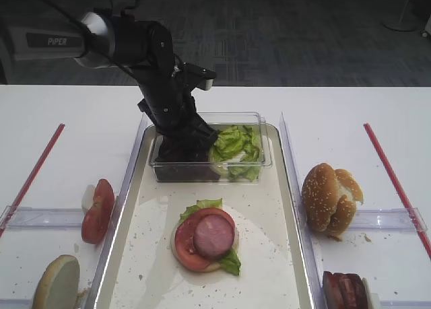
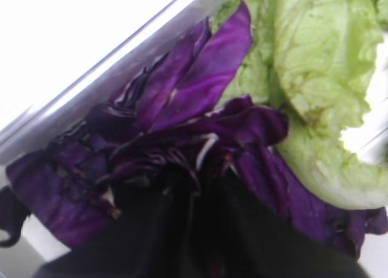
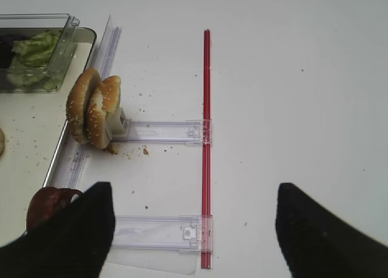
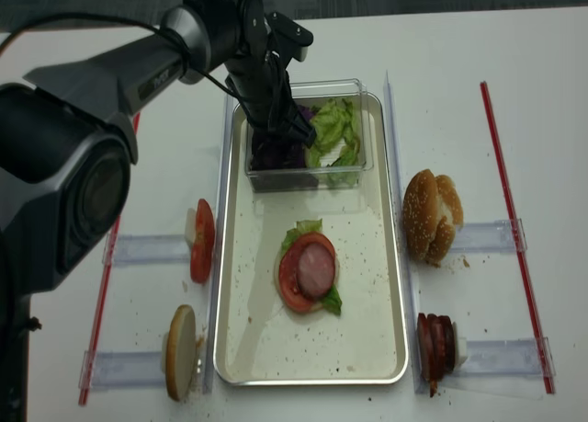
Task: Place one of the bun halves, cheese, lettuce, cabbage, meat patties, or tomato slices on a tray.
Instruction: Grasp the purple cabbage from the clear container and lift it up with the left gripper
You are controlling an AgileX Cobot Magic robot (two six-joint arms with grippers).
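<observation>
Inside the clear tub (image 1: pixel 264 162) at the far end of the tray (image 1: pixel 283 262), my left gripper (image 2: pixel 197 181) reaches down into the dark purple cabbage (image 2: pixel 182 126). Its fingers stand nearly together with cabbage strands pinched between them. Light green lettuce (image 2: pixel 315 78) lies right beside it in the same tub. In the middle of the tray a meat patty (image 1: pixel 213 235) lies on a tomato slice (image 1: pixel 184 245), with lettuce and a bun half under them. My right gripper (image 3: pixel 194 211) hangs open over bare table, holding nothing.
Bun halves (image 1: pixel 328 198) lean in a clear holder right of the tray, with meat patties (image 1: pixel 343 290) nearer the front. On the left stand tomato slices (image 1: pixel 97 211) and another bun half (image 1: pixel 57 282). Red strips (image 1: pixel 397 188) mark both sides.
</observation>
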